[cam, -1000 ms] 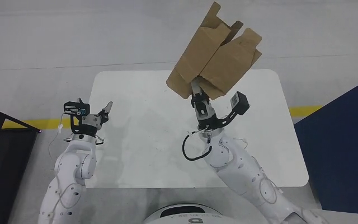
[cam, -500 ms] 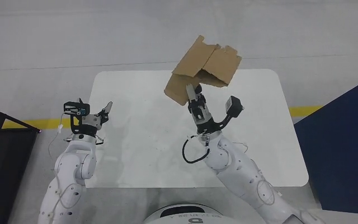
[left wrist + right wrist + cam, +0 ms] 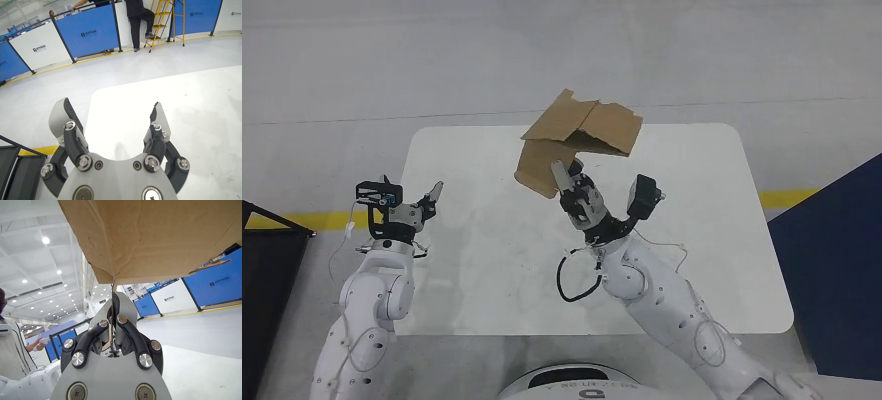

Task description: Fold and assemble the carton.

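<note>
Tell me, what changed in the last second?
The right gripper, shut on the carton, swung it down toward the table, leftward and nearer the robot. Nothing was let go. The left gripper stayed open and still at the table's left edge.

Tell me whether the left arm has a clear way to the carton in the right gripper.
Probably yes: the left gripper is open, and only bare table lies between it and the carton clamped by the right gripper.
</note>
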`<action>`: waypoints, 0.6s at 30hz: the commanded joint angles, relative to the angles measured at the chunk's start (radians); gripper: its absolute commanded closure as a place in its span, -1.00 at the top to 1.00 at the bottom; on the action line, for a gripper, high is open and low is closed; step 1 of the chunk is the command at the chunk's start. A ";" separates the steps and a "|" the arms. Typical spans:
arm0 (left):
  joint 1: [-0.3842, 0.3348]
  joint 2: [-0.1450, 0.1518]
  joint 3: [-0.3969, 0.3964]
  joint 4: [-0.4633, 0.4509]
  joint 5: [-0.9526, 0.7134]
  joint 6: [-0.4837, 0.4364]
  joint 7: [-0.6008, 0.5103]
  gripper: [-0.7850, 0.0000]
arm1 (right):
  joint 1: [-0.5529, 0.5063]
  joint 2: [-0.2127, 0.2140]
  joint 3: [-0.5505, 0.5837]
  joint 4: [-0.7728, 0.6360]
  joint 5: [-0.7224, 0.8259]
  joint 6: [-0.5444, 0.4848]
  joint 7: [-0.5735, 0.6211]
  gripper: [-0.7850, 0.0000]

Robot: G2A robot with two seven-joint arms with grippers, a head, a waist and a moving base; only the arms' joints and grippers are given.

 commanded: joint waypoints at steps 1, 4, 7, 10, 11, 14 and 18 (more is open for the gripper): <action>0.000 0.000 0.000 0.000 0.000 0.000 0.000 1.00 | 0.004 -0.002 0.005 0.004 -0.018 0.008 -0.005 -1.00; 0.000 0.000 0.000 0.000 0.000 0.000 0.000 1.00 | 0.017 -0.002 0.029 0.025 -0.125 0.129 0.029 -1.00; 0.000 0.000 0.000 0.000 0.000 0.000 0.000 1.00 | 0.029 0.004 0.042 0.007 -0.365 0.323 0.124 -1.00; 0.000 0.000 0.000 0.000 0.000 0.000 0.000 1.00 | 0.022 0.014 0.051 -0.033 -0.635 0.488 0.248 -1.00; 0.000 0.000 0.000 0.000 0.000 0.000 0.000 1.00 | 0.019 0.019 0.055 -0.047 -0.720 0.519 0.295 -1.00; 0.000 0.000 0.000 0.000 0.000 0.000 0.000 1.00 | 0.002 0.035 0.073 -0.099 -0.997 0.596 0.461 -1.00; 0.000 0.000 0.000 0.000 0.000 0.000 0.000 1.00 | -0.038 0.055 0.101 -0.187 -1.360 0.634 0.672 -1.00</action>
